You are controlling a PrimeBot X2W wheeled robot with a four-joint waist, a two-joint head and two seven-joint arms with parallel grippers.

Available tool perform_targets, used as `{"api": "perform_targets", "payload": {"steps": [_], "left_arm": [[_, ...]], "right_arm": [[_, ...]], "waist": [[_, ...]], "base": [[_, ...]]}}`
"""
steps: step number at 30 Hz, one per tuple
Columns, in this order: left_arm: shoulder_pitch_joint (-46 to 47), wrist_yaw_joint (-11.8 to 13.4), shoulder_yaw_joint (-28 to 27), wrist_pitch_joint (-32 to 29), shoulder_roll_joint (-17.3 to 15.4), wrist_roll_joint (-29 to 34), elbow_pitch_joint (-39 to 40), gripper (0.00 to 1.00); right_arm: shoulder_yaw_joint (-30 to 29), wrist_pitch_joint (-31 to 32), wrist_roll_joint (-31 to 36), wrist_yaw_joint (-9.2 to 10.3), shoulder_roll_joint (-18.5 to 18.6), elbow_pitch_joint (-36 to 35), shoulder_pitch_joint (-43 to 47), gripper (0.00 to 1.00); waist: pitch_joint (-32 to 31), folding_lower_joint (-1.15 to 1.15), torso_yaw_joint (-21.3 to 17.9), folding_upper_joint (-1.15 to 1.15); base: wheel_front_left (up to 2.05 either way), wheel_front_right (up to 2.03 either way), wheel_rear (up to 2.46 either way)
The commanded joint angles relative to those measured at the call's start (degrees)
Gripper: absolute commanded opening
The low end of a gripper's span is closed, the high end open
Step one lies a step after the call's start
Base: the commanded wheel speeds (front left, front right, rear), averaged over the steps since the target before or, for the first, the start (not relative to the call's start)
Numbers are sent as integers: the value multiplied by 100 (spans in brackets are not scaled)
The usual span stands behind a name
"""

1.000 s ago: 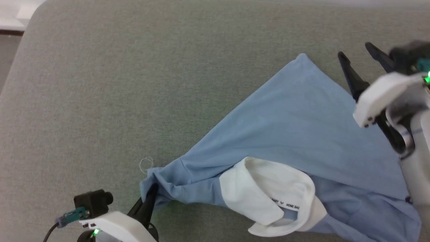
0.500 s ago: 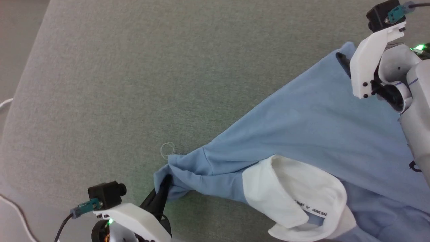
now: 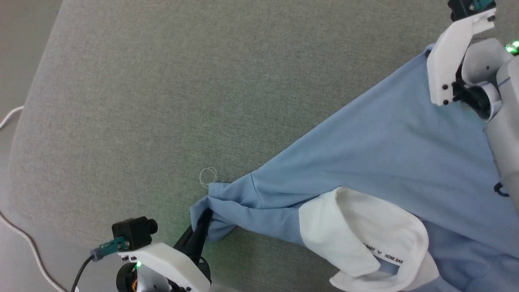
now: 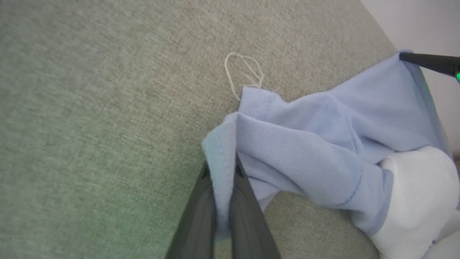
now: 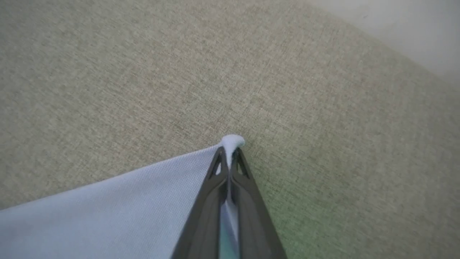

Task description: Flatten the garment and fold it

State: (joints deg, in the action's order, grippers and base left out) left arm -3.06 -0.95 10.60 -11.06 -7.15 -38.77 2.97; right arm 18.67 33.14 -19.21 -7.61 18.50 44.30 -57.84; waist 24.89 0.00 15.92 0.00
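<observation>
**Two-point hold before spreading**

The garment (image 3: pixel 377 138) lies bunched on the grey pad (image 3: pixel 162 101). Left of its collar (image 3: pixel 365 227), our left gripper (image 4: pixel 221 169) clamps a sleeve edge (image 4: pixel 219 144). Far beyond the collar, our right gripper (image 5: pixel 229 153) pinches a corner (image 5: pixel 233 140). We should draw them apart evenly.

The head view looks steeply down on the desk (image 3: pixel 162 81) from its near edge. Each wrist view sits low, close behind the left gripper (image 4: pixel 221 165) or right gripper (image 5: pixel 228 153); all 3 share the garment (image 3: pixel 385 142).
</observation>
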Motion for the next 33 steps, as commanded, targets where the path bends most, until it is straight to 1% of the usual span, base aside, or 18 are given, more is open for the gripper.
{"api": "perform_targets", "payload": {"steps": [1,5,11,14,17,21,24,29,33], "left_arm": [[84,-4,5,20,14,-7,-32,0],[4,42,-40,24,-36,-8,-22,0],[-267,158,-137,-31,-177,3,129,0],[-423,230,-194,-60,-264,29,268,0],[-529,283,-268,-16,-336,70,447,0],[-512,311,-396,172,-453,203,725,0],[-372,246,-476,292,-540,240,938,0],[192,60,-524,257,-839,366,1270,0],[920,-55,-530,18,-1146,505,1511,0]], "right_arm": [[-18,-98,21,12,6,-17,122,0],[-129,-1114,-65,12,-13,-301,586,0],[-369,-2797,-144,12,35,-831,1608,0],[-615,-3361,-168,12,19,-1120,2140,0],[-898,-3661,-195,12,-34,-1470,2666,0],[-1357,-3733,-166,12,-110,-2077,3362,0],[-1679,-3563,-92,12,-165,-2647,3824,0],[-2147,-2946,133,12,-196,-3833,4238,0],[-2222,-2262,358,12,-20,-4782,4138,0]], "waist": [[-70,0,-38,0],[-331,0,-162,0],[-864,0,-470,0],[-1100,0,-652,0],[-1306,0,-843,0],[-1509,0,-1055,0],[-1627,0,-1208,0],[-1779,0,-1407,0],[-1798,0,-1571,0]], "base": [[0,0,0],[0,0,0],[0,0,0],[0,0,0],[0,0,0],[0,0,0],[0,0,0],[0,0,0],[0,0,0]]}}
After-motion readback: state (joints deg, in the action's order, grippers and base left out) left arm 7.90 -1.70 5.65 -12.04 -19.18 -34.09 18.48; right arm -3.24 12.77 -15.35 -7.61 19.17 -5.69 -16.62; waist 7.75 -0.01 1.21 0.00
